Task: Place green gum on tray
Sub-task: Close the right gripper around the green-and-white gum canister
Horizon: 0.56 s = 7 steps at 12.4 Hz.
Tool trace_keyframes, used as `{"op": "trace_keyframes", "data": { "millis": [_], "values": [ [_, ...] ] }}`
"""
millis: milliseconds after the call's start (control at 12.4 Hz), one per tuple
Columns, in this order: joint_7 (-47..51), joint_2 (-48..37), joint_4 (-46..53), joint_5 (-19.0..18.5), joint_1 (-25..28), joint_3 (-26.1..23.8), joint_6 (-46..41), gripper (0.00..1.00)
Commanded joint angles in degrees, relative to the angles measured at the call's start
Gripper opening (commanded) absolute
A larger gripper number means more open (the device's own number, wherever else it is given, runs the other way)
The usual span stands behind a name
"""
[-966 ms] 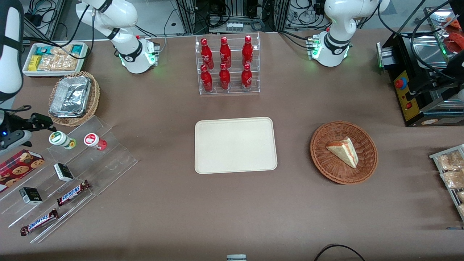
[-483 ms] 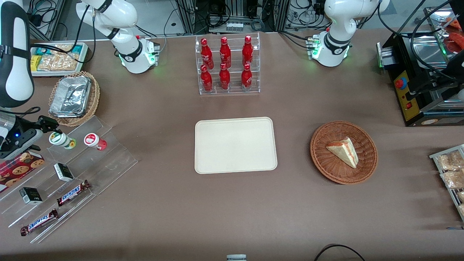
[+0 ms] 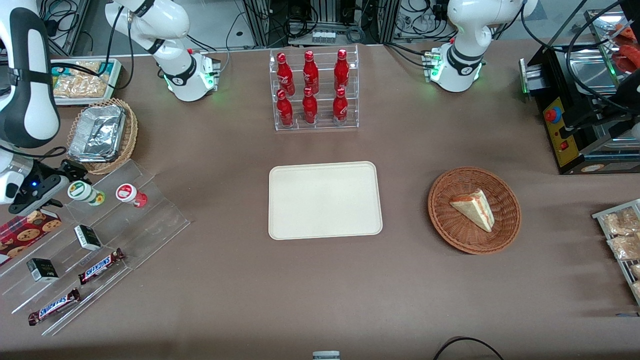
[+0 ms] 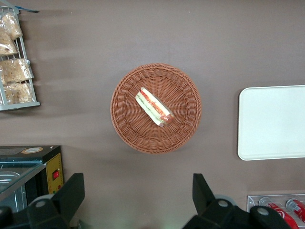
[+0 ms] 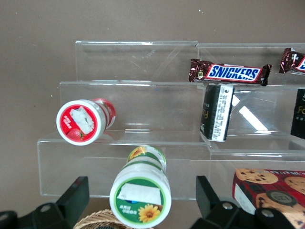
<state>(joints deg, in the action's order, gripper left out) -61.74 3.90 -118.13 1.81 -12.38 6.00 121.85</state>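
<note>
The green gum (image 3: 82, 191) is a small white bottle with a green sunflower lid, lying on the top step of a clear acrylic shelf (image 3: 150, 220). In the right wrist view its lid (image 5: 140, 195) faces the camera. My gripper (image 3: 62, 187) is open and empty, right at the bottle. In the right wrist view the gripper (image 5: 140, 202) has one finger on each side of the lid, with gaps and no contact. The cream-beige tray (image 3: 325, 200) lies flat at the table's middle, toward the parked arm's end from the shelf. It also shows in the left wrist view (image 4: 274, 121).
A red-lidded gum bottle (image 3: 129, 194) lies beside the green one (image 5: 81, 121). Lower steps hold black boxes (image 5: 217, 112) and Snickers bars (image 5: 230, 72). A cookie box (image 3: 25, 227) and a foil-filled wicker basket (image 3: 102, 135) flank the gripper. There is also a cola bottle rack (image 3: 314, 90) and a sandwich basket (image 3: 474, 210).
My arm has swung in from the table's edge toward the shelf, bringing the open gripper up to the green gum. The bottle has not moved.
</note>
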Motion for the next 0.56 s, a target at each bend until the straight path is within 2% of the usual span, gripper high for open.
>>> {"op": "trace_keyframes", "data": {
  "millis": [0,161,241,322,483],
  "values": [
    [-1.8,-2.8,-5.7,1.2,-1.1,-0.3,5.2,1.0],
    [-3.5,-2.8,-7.3,1.2,-1.6,-0.3,8.0,1.0],
    [-3.9,-2.8,-7.7,1.2,-1.7,-0.3,8.7,0.92],
    [-4.5,-2.9,-7.8,1.2,-2.0,-0.3,8.7,0.76],
    [-4.7,-3.1,-7.9,1.2,-2.0,-0.3,8.1,0.2]
  ]
}}
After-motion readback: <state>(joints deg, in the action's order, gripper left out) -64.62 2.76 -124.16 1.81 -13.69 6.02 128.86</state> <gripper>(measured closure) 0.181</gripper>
